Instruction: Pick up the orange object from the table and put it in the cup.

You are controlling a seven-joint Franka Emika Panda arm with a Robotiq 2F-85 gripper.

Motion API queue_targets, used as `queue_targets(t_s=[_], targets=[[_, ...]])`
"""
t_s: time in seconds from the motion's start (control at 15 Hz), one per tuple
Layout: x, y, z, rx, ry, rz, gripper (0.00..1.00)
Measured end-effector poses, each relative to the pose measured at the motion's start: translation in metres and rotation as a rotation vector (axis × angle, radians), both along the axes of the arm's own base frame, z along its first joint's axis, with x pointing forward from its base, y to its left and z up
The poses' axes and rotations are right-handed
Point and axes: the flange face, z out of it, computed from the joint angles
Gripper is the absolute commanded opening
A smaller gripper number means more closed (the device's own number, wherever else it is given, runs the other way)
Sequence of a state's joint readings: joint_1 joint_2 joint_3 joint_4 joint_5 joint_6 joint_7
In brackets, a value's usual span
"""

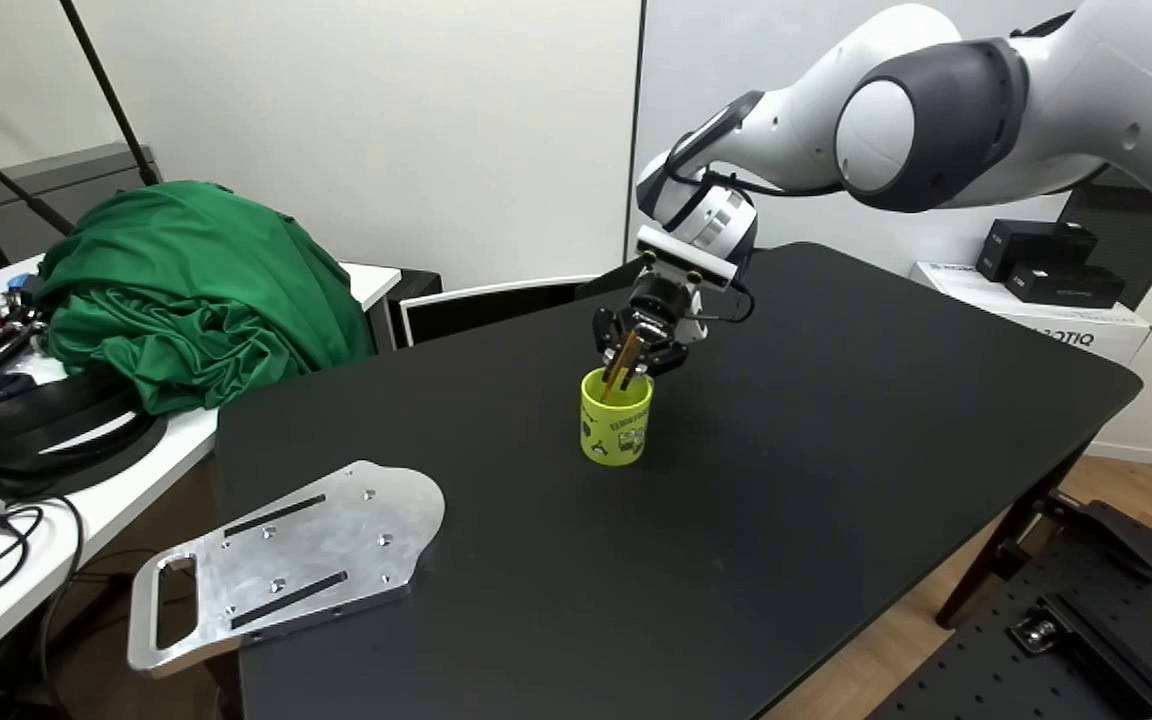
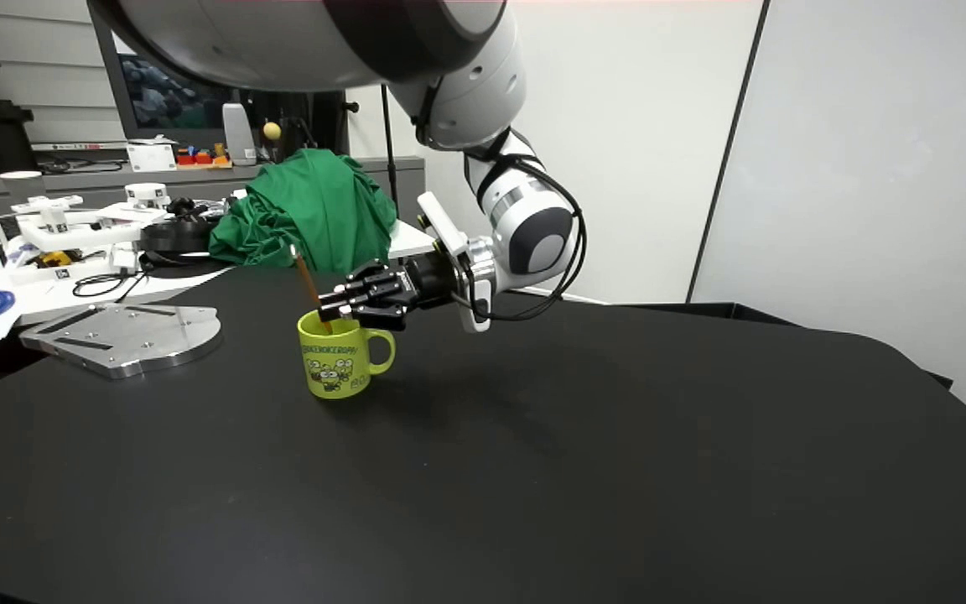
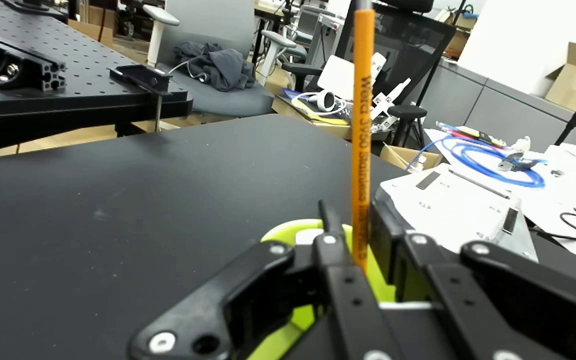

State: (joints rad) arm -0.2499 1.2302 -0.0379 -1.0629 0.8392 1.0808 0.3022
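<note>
The lime cup [image 1: 614, 438] stands upright on the black table, with its handle showing in an exterior view [image 2: 382, 352]. The orange stick [image 3: 362, 135] stands tilted with its lower end inside the cup and its upper part above the rim; it also shows in both exterior views [image 1: 620, 366] [image 2: 308, 281]. My gripper [image 3: 350, 212] is at the cup's rim with a finger on each side of the stick. A gap shows between the left finger and the stick, and the right finger is close beside or touching it. The stick's lowest part is hidden.
A silver metal plate [image 1: 326, 540] lies at the table's edge near the cup, also in the wrist view [image 3: 438, 200]. A white side table [image 1: 86, 540] holds a green cloth [image 1: 201, 290], cables and tools. The black table [image 1: 816, 480] extends around the cup.
</note>
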Motion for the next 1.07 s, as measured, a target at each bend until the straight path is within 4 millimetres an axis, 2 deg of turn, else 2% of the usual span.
queue_targets(t_s=[0.4,0.47,1.07], targets=[[0.004,-0.001,0.008,0.001,-0.006,0.008,0.95],[0.005,0.0,0.009,0.002,-0.009,0.01,0.99],[0.014,0.006,0.043,0.05,-0.035,0.053,1.0]])
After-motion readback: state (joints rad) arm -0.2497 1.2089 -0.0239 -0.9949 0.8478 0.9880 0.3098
